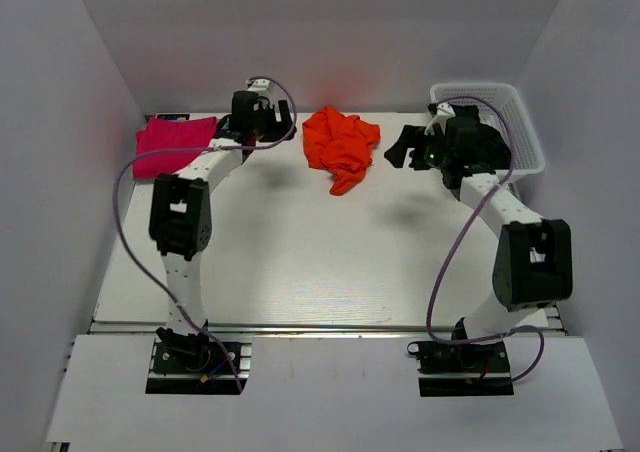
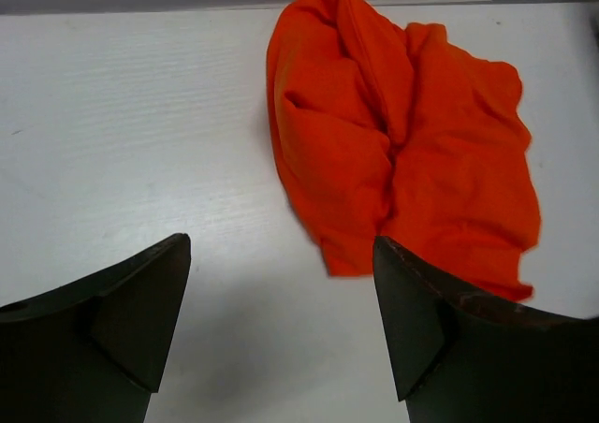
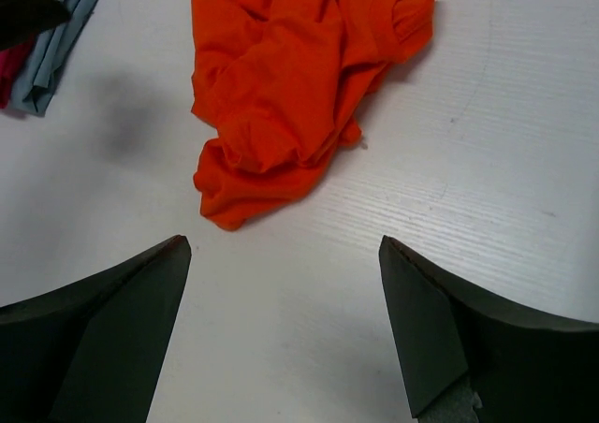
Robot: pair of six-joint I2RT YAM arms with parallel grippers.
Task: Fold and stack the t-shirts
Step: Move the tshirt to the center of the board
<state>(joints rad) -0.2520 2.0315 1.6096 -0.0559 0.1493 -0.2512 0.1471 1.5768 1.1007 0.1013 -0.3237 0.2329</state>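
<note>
**Both arms squared up to the orange shirt**

The orange shirt [image 1: 341, 148] lies crumpled in a heap by the middle of the table's [image 1: 300, 262] far edge, not yet spread or folded. It looks to be the one being worked on, since both arms point at it from either side.

The left gripper [image 2: 281, 250] has its jaws spread wide with nothing in them. It hovers just left of the heap. The right gripper [image 3: 284, 250] is likewise wide open and empty, near the heap's other side. I'd guess each is lined up to pinch an edge so the cloth can be pulled flat.

At the far left corner a pink shirt [image 1: 172, 144] sits folded on a blue-grey shirt [image 3: 61, 44], apparently the stack. A black shirt [image 1: 408, 144] lies in the basket [image 1: 522, 122] at the far right corner.
</note>
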